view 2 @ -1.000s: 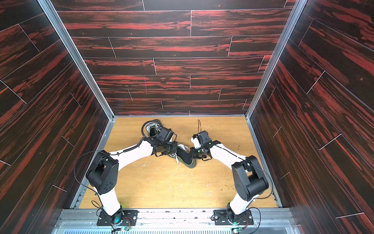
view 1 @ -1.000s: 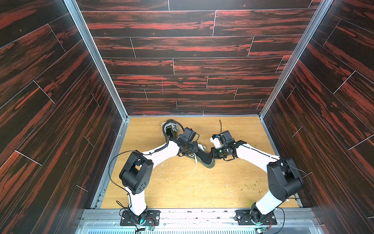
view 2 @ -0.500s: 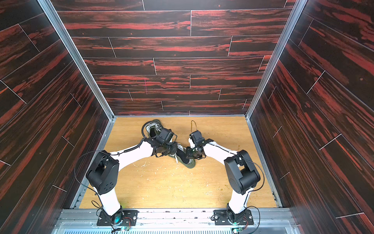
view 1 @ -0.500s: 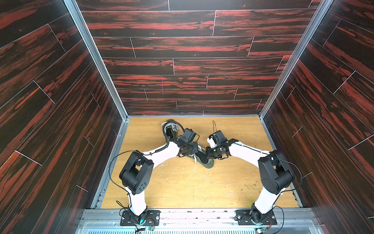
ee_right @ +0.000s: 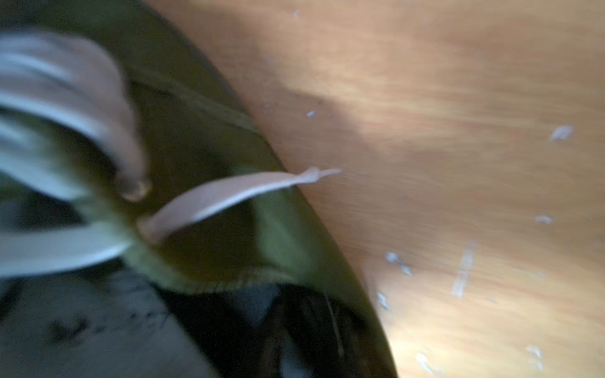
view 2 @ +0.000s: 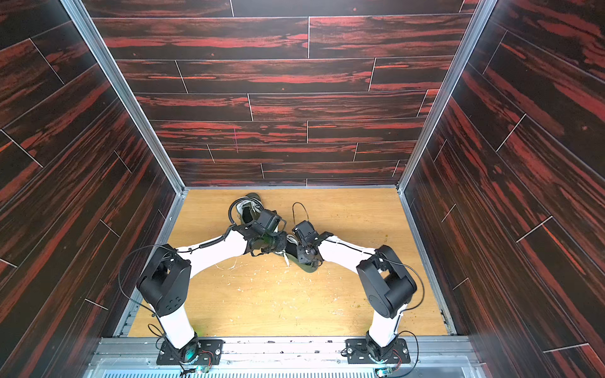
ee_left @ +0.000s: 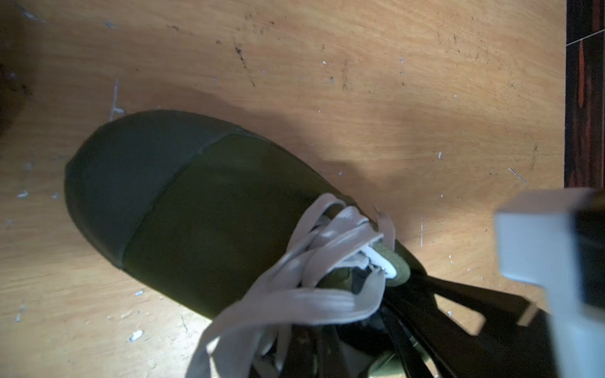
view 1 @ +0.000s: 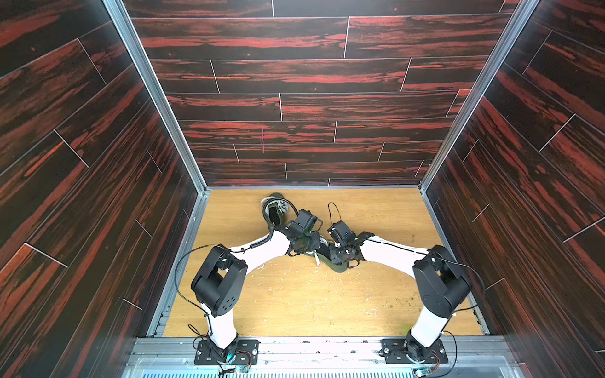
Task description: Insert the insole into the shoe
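Shoe in dark olive canvas [ee_left: 209, 209], pale laces [ee_left: 314, 248], lying on wooden worktop [ee_left: 393, 81] between both arms. Looks soft, floppy: pinch collar rim. Left fingers [ee_left: 510, 311] together at its mouth; right fingers [view 1: 340, 258], can't tell.

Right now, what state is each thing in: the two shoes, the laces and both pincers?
Near shoe: sole down on the table.
Laces: untied, loose.
Far shoe: at the back, unheld.
Left pincer: shut, at the near shoe's opening.
Right pincer: can't tell whether open or shut.
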`<state>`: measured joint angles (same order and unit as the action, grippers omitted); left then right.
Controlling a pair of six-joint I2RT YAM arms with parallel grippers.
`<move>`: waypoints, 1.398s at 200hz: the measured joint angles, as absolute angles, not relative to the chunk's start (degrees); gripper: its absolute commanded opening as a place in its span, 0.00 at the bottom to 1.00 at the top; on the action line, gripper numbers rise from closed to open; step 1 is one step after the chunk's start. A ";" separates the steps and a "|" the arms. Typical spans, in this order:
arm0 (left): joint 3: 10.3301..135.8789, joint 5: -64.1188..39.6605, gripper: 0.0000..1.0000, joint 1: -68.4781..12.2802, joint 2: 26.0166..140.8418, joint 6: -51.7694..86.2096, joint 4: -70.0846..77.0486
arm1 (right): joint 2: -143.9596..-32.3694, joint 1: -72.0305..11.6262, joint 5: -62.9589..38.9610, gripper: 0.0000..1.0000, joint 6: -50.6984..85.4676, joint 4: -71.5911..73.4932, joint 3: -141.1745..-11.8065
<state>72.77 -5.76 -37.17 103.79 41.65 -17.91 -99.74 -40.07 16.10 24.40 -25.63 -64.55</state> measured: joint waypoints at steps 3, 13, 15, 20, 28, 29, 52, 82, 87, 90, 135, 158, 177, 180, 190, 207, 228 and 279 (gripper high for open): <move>72.75 -5.72 0.00 -37.17 103.77 41.67 -17.89 | -99.26 -40.07 16.27 0.46 23.86 -25.98 -64.62; 72.73 -5.34 0.00 -37.21 103.77 41.76 -17.93 | -97.34 -40.05 17.21 0.48 23.88 -27.00 -64.90; 72.73 -5.30 0.00 -37.19 103.77 41.85 -17.91 | -97.03 -40.05 17.37 0.49 23.62 -27.14 -65.01; 72.73 -5.19 0.00 -37.19 103.77 41.85 -17.93 | -96.23 -40.03 17.63 0.51 23.59 -27.53 -65.32; 72.64 -4.97 0.00 -37.19 103.77 41.87 -17.91 | -95.13 -39.92 18.02 0.51 23.35 -28.16 -66.08; 72.62 -4.95 0.00 -37.19 103.77 41.87 -17.91 | -95.04 -39.92 18.02 0.51 23.31 -28.23 -66.15; 72.42 -4.89 0.00 -37.17 103.77 41.89 -17.93 | -93.45 -39.86 18.59 0.55 22.59 -28.99 -68.20; 72.42 -4.91 0.00 -37.17 103.77 41.89 -17.91 | -94.30 -39.86 18.61 0.61 20.71 -29.67 -68.49; 72.42 -4.89 0.00 -37.15 103.77 41.89 -17.93 | -94.85 -39.86 18.68 0.61 20.47 -29.65 -68.47; 72.42 -4.89 0.00 -37.15 103.77 41.89 -17.91 | -95.24 -39.86 18.74 0.61 20.32 -29.63 -68.45; 71.92 -4.84 0.00 -37.12 103.07 41.85 -18.00 | -102.78 -38.59 21.85 0.60 21.04 -28.10 -65.17; 71.29 -4.45 0.00 -37.12 101.86 41.85 -17.98 | -103.50 -36.53 21.12 0.55 22.83 -25.65 -64.90; 71.13 -4.40 0.00 -37.23 101.41 41.85 -18.37 | -103.37 -35.90 20.23 0.56 23.33 -25.28 -64.90; 71.13 -4.40 0.00 -37.26 101.41 41.82 -18.41 | -103.24 -35.92 20.08 0.57 23.33 -25.34 -64.90; 71.13 -4.25 0.00 -37.30 101.38 41.80 -18.48 | -102.74 -35.92 19.59 0.58 23.29 -25.96 -64.90; 71.13 -4.10 0.00 -37.26 101.36 41.80 -18.59 | -101.14 -36.01 19.22 0.58 22.83 -27.79 -65.12; 71.13 -4.01 0.00 -37.26 101.36 41.82 -18.57 | -100.60 -35.86 20.01 0.58 21.17 -30.41 -67.68; 71.13 -3.97 0.00 -37.23 101.30 41.80 -18.52 | -105.36 -35.62 23.55 0.51 18.24 -32.27 -68.58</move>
